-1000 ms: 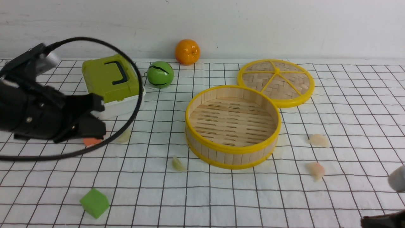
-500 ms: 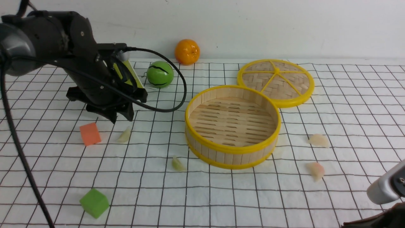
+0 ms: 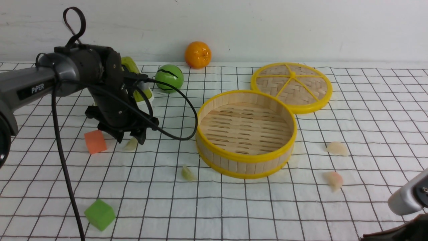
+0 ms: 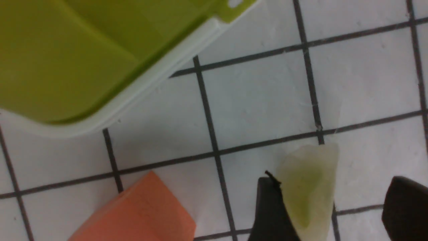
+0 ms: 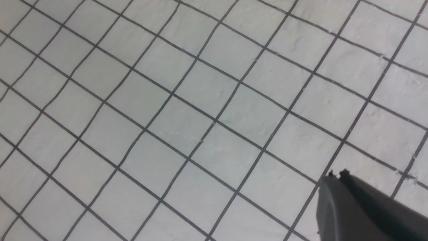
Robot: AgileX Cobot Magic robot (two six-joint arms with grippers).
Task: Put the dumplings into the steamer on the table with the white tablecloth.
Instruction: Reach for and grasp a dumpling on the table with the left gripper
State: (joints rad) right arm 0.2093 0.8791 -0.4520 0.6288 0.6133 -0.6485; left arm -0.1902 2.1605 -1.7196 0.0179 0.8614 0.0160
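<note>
Broadly, the surface [image 3: 367, 117] carries a white tablecloth [image 3: 214, 207] printed with a black grid, and everything noted below stands on it.

The left arm [image 3: 50, 80] reaches in from the left, wrist angled down toward the cloth. Only a corner of the right arm [image 3: 406, 197] shows in the front view, at the near right edge.

The steamer [image 3: 234, 166] stands upright near the centre. Its flat woven lid [image 3: 291, 86] lies just beside it, at the far right of its rim. A green lunch box [image 4: 67, 50] with a white base sits behind the left wrist, largely hidden by it in the front view.

An orange [image 3: 198, 54] rests by the back wall, and a green ball [image 3: 169, 78] sits a little nearer, beside the lunch box. An orange cube [image 3: 95, 141] lies just left of the left wrist; a green cube [image 3: 100, 214] lies well apart, at the near left.

All four dumplings lie on the cloth outside the steamer. The first green dumpling [image 4: 307, 187] sits between the left fingers [image 4: 269, 214], which stand wide apart on either side of it; it lies hard against one finger, though actual contact cannot be confirmed. The second green dumpling [image 3: 188, 173] lies just left of the steamer's near wall. The whitish dumpling [image 3: 336, 148] and the pinkish dumpling [image 3: 333, 180] lie to the steamer's right. The right fingers [image 5: 354, 207] are pressed together above bare cloth.
</note>
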